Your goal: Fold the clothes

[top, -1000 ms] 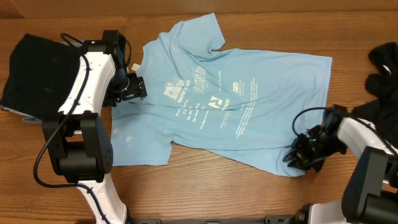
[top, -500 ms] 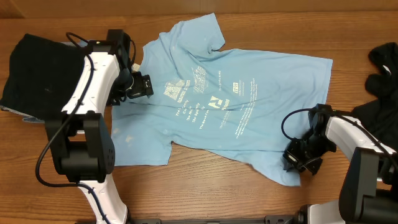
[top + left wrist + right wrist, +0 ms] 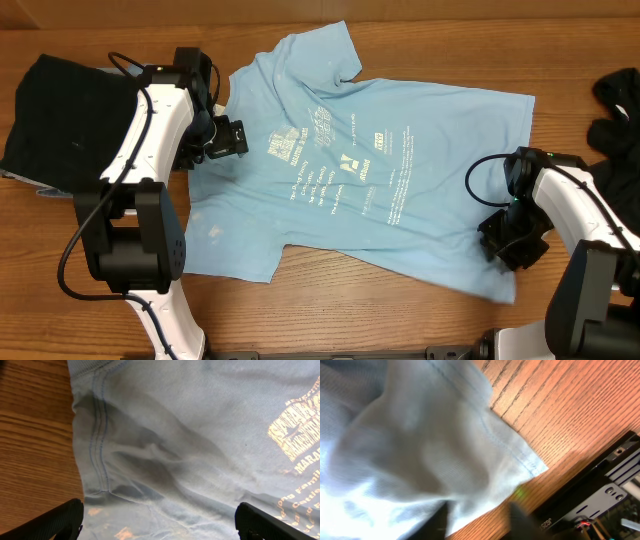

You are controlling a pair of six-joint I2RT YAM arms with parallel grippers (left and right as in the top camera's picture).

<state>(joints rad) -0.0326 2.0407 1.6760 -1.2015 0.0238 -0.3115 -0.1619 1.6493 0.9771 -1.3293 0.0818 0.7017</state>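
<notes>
Overhead, one blue T-shirt (image 3: pixel 380 170) lies mid-bench (image 3: pixel 400 320), with two black garments (image 3: pixel 60 120) at the left and right edges. Left claw (image 3: pixel 222 138) gapes wide; the right claw is partly open. Both wrist views show hem stitching (image 3: pixel 520 455).

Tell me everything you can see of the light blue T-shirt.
The light blue T-shirt looks like soft, thin knit with short sleeves, stitched hems and pale lettering across its middle. It lies unfolded and print-up on the wooden table, neck end left, hem right, lightly wrinkled. The left gripper stands open over the neck end. The right gripper sits at the near hem corner, jaws apart.
</notes>
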